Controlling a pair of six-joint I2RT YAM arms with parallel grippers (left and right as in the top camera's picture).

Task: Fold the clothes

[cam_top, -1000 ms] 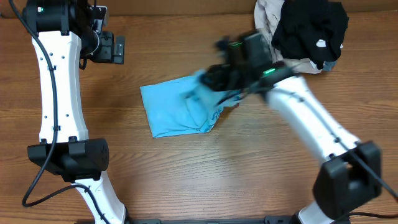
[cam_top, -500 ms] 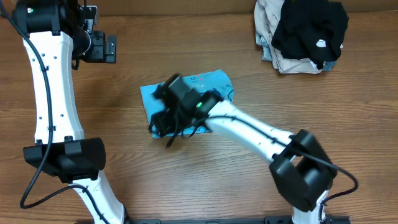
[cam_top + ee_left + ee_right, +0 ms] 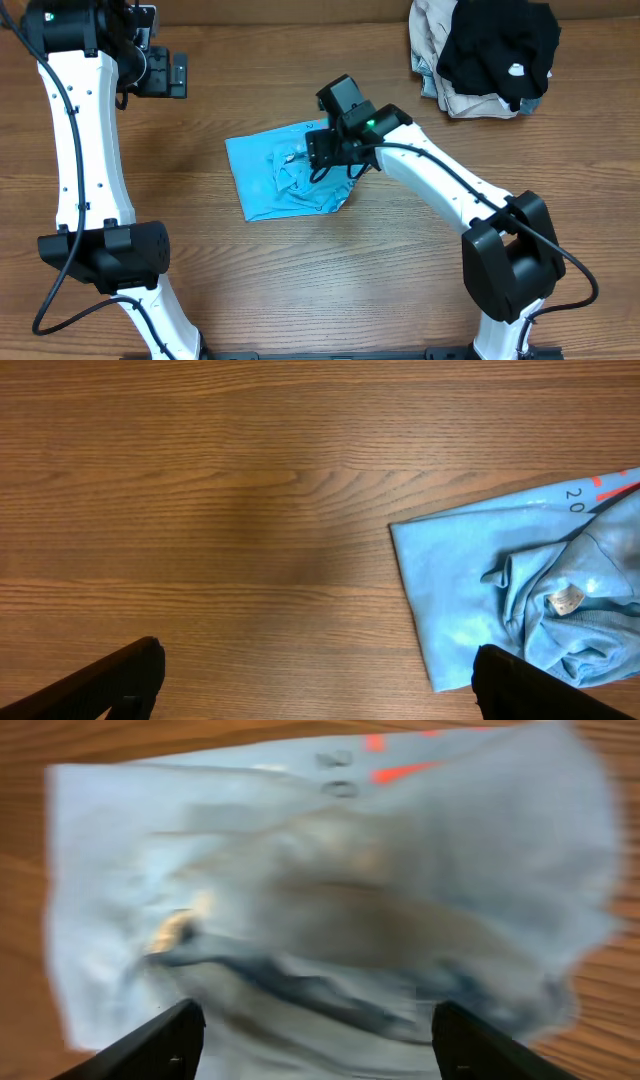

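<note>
A light blue shirt (image 3: 285, 175) lies partly folded mid-table, bunched and wrinkled in its middle. My right gripper (image 3: 326, 153) hovers over the shirt's right part, jaws open. In the right wrist view the blurred blue shirt (image 3: 330, 880) fills the frame and the right gripper (image 3: 320, 1045) holds nothing between its fingers. My left gripper (image 3: 160, 73) is at the far left, away from the shirt, and open. In the left wrist view the left gripper (image 3: 315, 685) is wide open over bare wood, with the shirt (image 3: 520, 590) to its right.
A pile of clothes sits at the back right corner: a black garment (image 3: 500, 45) on top of beige ones (image 3: 430, 30). Bare wooden table (image 3: 200, 260) surrounds the shirt.
My right gripper swept to the shirt's left edge, then back over its right part, opening its jaws and letting go of the cloth. The left arm barely moved.
</note>
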